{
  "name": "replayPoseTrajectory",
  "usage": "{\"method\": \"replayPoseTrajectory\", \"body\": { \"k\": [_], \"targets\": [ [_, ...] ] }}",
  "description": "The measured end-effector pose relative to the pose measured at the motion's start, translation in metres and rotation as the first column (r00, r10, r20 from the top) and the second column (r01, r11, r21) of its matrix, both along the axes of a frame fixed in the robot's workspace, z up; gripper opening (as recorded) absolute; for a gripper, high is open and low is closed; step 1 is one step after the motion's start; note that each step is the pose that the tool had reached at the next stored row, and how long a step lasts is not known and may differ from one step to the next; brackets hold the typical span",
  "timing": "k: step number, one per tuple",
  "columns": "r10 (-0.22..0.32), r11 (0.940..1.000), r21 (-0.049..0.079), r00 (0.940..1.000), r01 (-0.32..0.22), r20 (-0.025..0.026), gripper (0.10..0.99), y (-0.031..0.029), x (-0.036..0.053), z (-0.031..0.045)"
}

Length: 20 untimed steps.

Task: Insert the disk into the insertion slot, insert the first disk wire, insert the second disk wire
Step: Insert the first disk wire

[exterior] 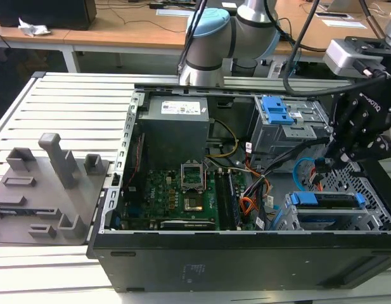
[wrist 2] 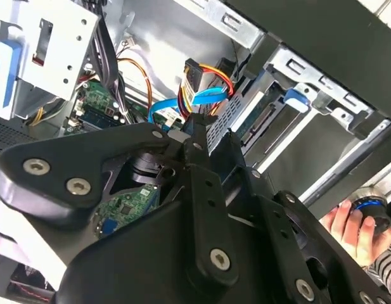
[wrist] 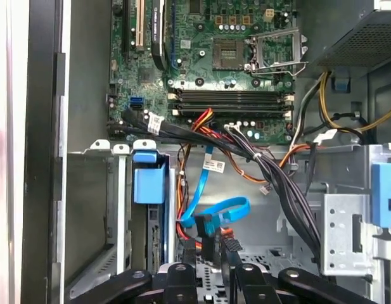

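Note:
The disk [exterior: 326, 201], silver in a bright blue caddy [wrist: 149, 187], lies inside the insertion slot [exterior: 374, 204], the perforated grey cage at the exterior view's right. My gripper [exterior: 334, 158] hangs just above the cage's inner end. In the first wrist view the gripper [wrist: 208, 253] has its fingers close together around a small dark plug. The first disk wire [wrist: 180, 212], thin and orange-red, runs along the caddy to that spot, and a red bit shows at the tip [exterior: 319, 166]. A light blue cable [wrist: 236, 206] loops right beside it.
The open case holds a green motherboard [exterior: 176, 190], a power supply [exterior: 173, 130] and a taller grey box with a blue latch [exterior: 275, 109]. A black cable bundle [wrist: 277, 183] crosses beside the gripper. A person's hand [wrist 2: 347, 221] is outside the case. Grey fixtures [exterior: 56, 164] stand on the table.

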State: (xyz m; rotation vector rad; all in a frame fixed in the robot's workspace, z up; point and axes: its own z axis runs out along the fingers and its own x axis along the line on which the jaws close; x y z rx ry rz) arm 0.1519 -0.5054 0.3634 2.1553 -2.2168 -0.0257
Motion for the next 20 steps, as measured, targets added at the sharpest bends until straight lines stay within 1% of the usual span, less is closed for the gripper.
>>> {"method": "replayPoseTrajectory", "body": {
  "k": [1,4,9,10,11,17,19,20],
  "targets": [
    [-0.001,1.0000,-0.001,1.0000,0.001,0.0000,0.302,0.0001,-0.0011,-0.0043],
    [-0.001,1.0000,-0.001,1.0000,0.001,0.0000,0.302,0.0001,-0.0012,-0.0094],
    [-0.001,1.0000,-0.002,1.0000,0.001,0.0000,0.302,0.0000,-0.0012,-0.0095],
    [-0.001,1.0000,-0.002,1.0000,0.001,0.0000,0.220,0.0000,-0.0012,-0.0095],
    [-0.001,1.0000,-0.002,1.0000,0.001,0.0001,0.165,0.0000,-0.0012,-0.0095],
    [-0.001,1.0000,-0.003,1.0000,0.001,0.0000,0.165,0.0001,-0.0004,-0.0095],
    [-0.001,1.0000,-0.003,1.0000,0.001,-0.0004,0.165,0.0001,0.0040,-0.0095],
    [-0.001,1.0000,-0.003,1.0000,0.001,-0.0008,0.165,0.0000,0.0080,-0.0095]
  ]
}}
